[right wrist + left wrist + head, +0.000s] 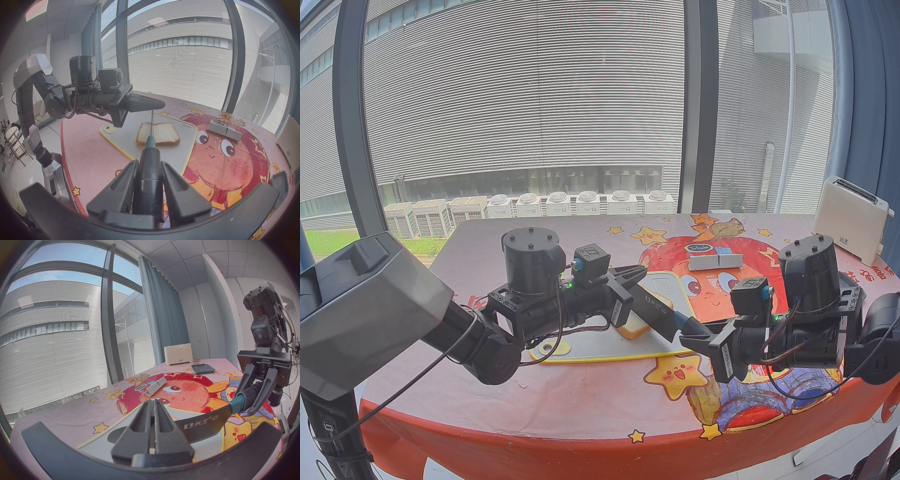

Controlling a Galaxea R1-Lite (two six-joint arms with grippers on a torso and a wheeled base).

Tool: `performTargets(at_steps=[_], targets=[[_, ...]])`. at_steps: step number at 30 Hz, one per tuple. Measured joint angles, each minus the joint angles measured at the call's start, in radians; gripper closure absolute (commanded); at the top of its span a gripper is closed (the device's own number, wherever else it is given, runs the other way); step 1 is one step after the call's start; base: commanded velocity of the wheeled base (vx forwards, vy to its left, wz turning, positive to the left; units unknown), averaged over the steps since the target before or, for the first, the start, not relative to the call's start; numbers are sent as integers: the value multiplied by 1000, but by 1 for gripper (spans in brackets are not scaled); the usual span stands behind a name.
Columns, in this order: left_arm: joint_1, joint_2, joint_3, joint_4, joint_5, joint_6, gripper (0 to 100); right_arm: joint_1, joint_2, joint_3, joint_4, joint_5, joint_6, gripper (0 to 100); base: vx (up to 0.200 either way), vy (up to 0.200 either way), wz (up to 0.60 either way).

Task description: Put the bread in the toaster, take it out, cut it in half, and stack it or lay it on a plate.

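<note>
the bread [157,133] is one flat slice, pale and soft-crumbed with a tan crust. it lies around the middle of the cutting board [125,137], a light rounded rectangle with a yellow rim. the knife [653,309] lies with its long axis level over the board. its handle is toward the board's right edge and its tip points left across the slice. the blade is dark, broad and matte, standing on edge with the cutting side down, in line with the middle of the slice. whether it touches the crumb cannot be told. a teal collar joins the blade to a black rounded handle.

the right gripper [694,331] is just off the board's right edge, its jaws pinching that handle from both sides. the left gripper [640,272] is over the board, above the bread, its black wedge-shaped jaws pressed together to a thin slit with nothing seen between them.

a grey block [714,259] lies just beyond the board's far right corner. the toaster [850,228], a cream smooth box with a top slot, stands well to the right of the board. a dark square plate [203,368] sits near it.
</note>
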State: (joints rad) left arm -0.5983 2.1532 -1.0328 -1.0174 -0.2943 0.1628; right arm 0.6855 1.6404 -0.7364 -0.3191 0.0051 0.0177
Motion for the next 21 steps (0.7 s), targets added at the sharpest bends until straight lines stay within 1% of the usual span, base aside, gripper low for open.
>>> performTargets(at_steps=[7,14,21], targets=[[-2,27,29,-23,1,9,100,8,3,-37,60,-3,0,100,0,0,0],[-8,40,36,-21,3,10,100,5,4,-43,62,-3,0,100,0,0,0],[-11,46,40,-23,3,10,100,5,6,-46,60,-14,0,100,0,0,0]])
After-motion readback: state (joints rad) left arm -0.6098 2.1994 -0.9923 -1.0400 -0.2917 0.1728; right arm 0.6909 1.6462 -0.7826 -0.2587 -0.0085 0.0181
